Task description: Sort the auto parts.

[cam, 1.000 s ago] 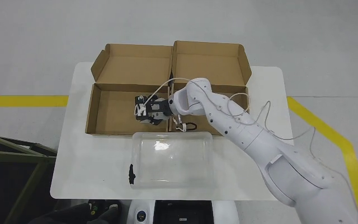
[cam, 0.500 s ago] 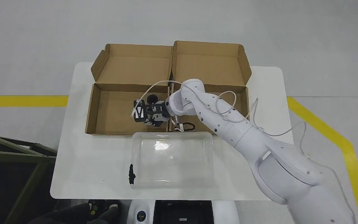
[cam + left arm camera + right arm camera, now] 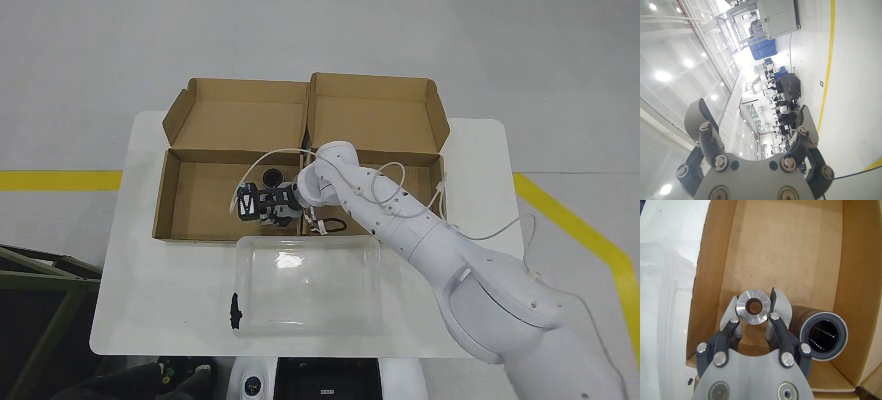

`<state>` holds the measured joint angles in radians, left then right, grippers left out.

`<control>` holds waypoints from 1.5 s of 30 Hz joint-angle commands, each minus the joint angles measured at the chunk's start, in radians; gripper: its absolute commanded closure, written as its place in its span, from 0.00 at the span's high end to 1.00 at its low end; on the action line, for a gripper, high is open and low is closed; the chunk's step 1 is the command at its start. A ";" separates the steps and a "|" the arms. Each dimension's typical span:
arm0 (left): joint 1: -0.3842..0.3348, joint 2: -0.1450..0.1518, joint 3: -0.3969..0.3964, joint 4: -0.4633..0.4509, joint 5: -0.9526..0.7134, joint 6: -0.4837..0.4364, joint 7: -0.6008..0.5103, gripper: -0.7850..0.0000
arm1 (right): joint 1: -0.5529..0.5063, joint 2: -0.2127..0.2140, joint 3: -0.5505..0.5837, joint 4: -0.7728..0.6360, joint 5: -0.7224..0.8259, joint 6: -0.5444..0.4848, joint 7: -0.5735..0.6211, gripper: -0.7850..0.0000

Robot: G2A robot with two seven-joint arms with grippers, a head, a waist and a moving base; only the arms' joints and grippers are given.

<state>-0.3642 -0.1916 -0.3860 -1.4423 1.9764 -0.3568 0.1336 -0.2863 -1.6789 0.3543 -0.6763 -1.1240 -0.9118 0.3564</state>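
Right gripper clamped on steel bushing, held over the floor of the cardboard box. Just beside: linear bearing, standing near the corner. Risky if released early: might bounce, roll, strike that bearing.

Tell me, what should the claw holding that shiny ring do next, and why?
Probably ease down a little and open. The right claw is shut on the silver ring over the bare floor of the cardboard box, just beside the black cylindrical bearing, with free floor under it, so this looks like a sensible spot to let go.
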 commanded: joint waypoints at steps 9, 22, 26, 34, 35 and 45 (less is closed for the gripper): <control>0.000 0.000 0.000 0.000 0.000 0.000 0.000 1.00 | 0.007 -0.019 0.003 0.029 -0.036 -0.013 -0.018 0.30; 0.000 0.000 0.000 0.000 0.000 0.000 0.000 1.00 | 0.005 -0.010 0.039 0.007 -0.057 -0.039 -0.028 0.38; 0.000 0.000 0.000 0.000 0.000 0.000 0.000 1.00 | 0.004 0.001 0.063 -0.017 -0.054 -0.045 -0.041 0.40; 0.000 0.000 0.000 0.000 0.000 0.000 0.000 1.00 | -0.008 0.036 0.134 -0.111 -0.032 -0.068 -0.071 0.44; 0.000 0.000 0.000 0.000 0.000 0.000 0.000 1.00 | -0.012 0.041 0.144 -0.127 -0.028 -0.069 -0.073 0.44; 0.000 0.000 0.000 0.000 0.000 0.000 0.000 1.00 | -0.108 0.120 0.273 -0.363 -0.014 -0.064 0.001 0.45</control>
<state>-0.3642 -0.1917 -0.3860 -1.4423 1.9764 -0.3568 0.1336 -0.3804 -1.5682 0.6102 -1.0097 -1.1401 -0.9781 0.3458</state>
